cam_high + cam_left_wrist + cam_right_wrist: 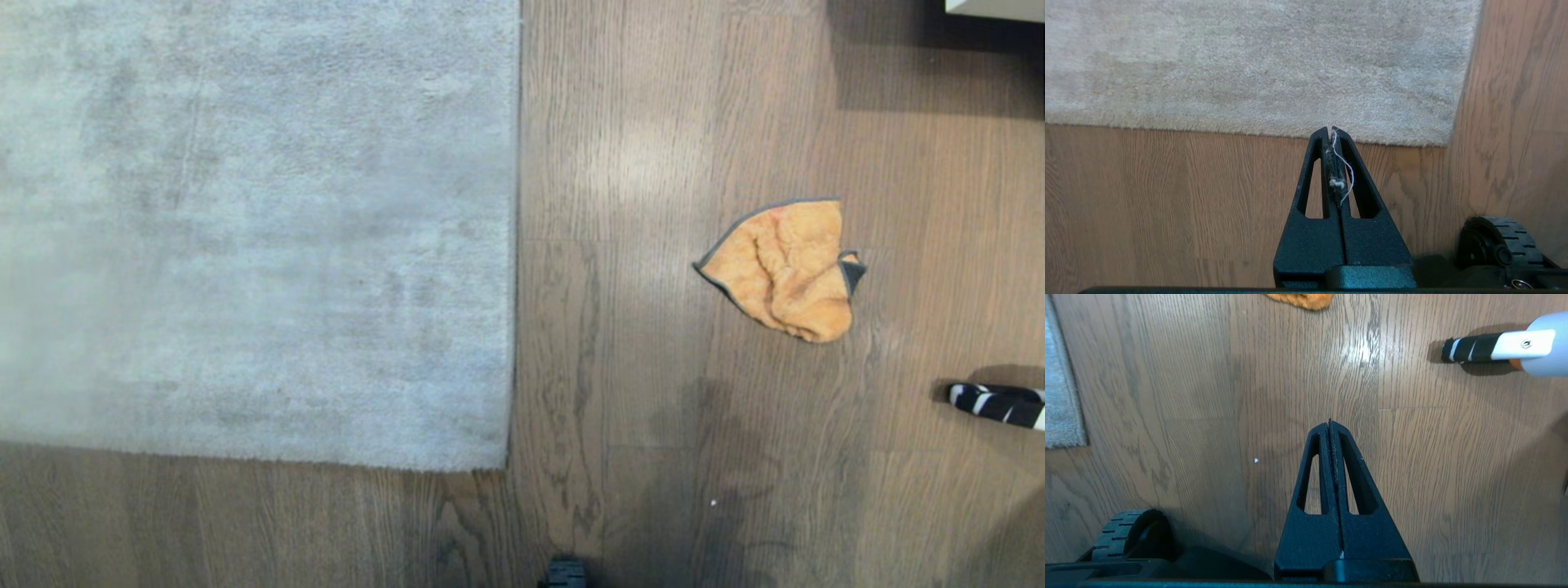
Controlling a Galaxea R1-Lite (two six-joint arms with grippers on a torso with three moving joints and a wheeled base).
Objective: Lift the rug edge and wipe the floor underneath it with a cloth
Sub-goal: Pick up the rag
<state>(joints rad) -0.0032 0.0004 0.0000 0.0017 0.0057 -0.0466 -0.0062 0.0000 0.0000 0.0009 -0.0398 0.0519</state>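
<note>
Task not begun. Rug edge (516,245) flat on wood-plank floor (637,425). Orange terry cloth (784,269) crumpled, well apart, ungrasped. Left gripper (1332,130), right gripper (1329,422) closed, empty. Lifting, wiping outstanding.

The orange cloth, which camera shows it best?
The head view: the whole cloth lies crumpled on the floor, apart from the rug edge. The right wrist view catches only a sliver at its frame border; the left wrist view shows none.

Rug edge (516,245) flat, orange cloth (784,269) crumpled on floor (637,367)
</note>
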